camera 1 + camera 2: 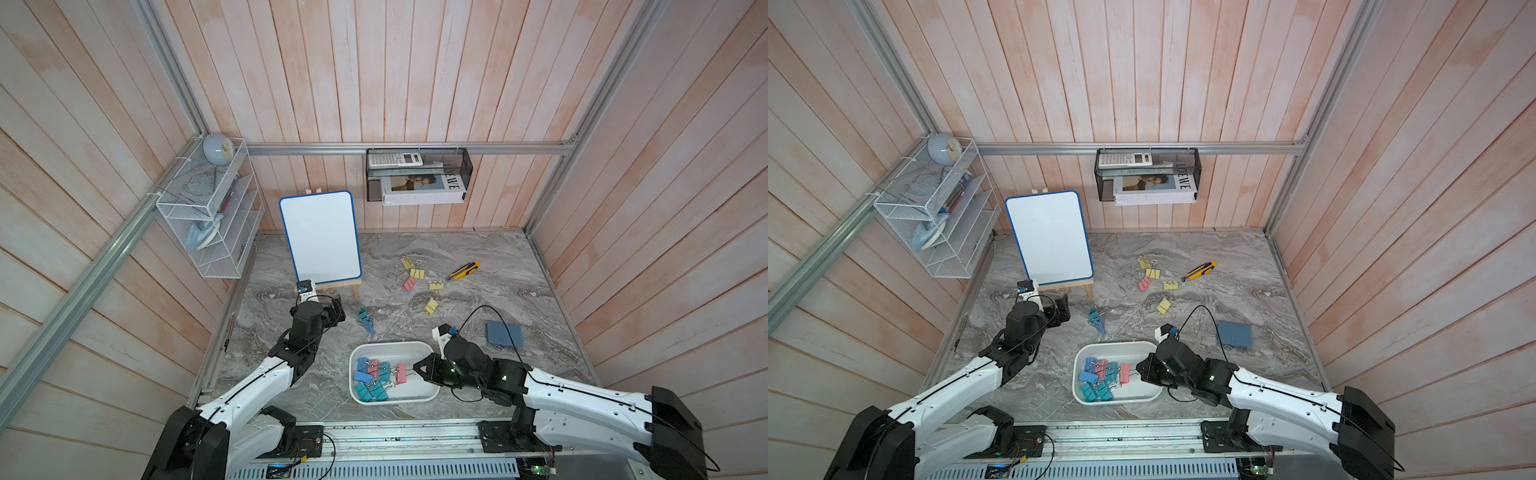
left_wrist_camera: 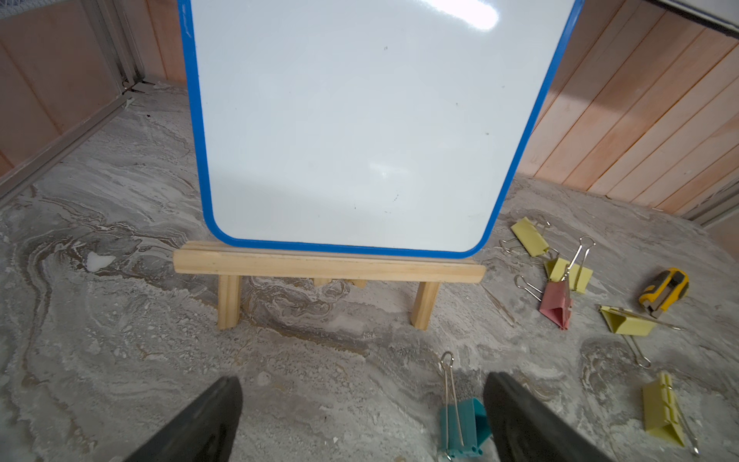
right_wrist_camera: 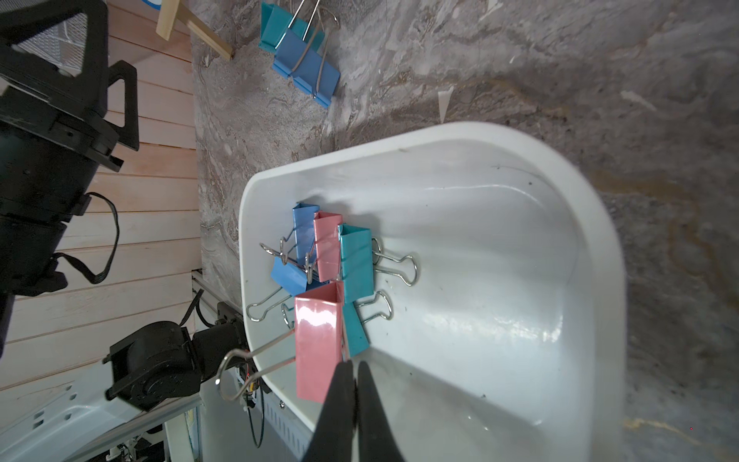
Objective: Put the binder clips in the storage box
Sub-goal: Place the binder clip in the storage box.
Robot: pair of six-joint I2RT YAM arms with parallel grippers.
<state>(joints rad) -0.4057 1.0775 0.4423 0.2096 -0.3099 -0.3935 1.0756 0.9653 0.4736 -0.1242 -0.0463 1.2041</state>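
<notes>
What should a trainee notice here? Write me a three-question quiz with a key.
1. True or false: the left hand is shut on a teal clip.
2. What colour is the clip that the right hand holds over the storage box? A yellow, B pink, C teal.
3. How many yellow binder clips lie on the table?
Key: 1 false, it is open and holds nothing; 2 B; 3 four.
</notes>
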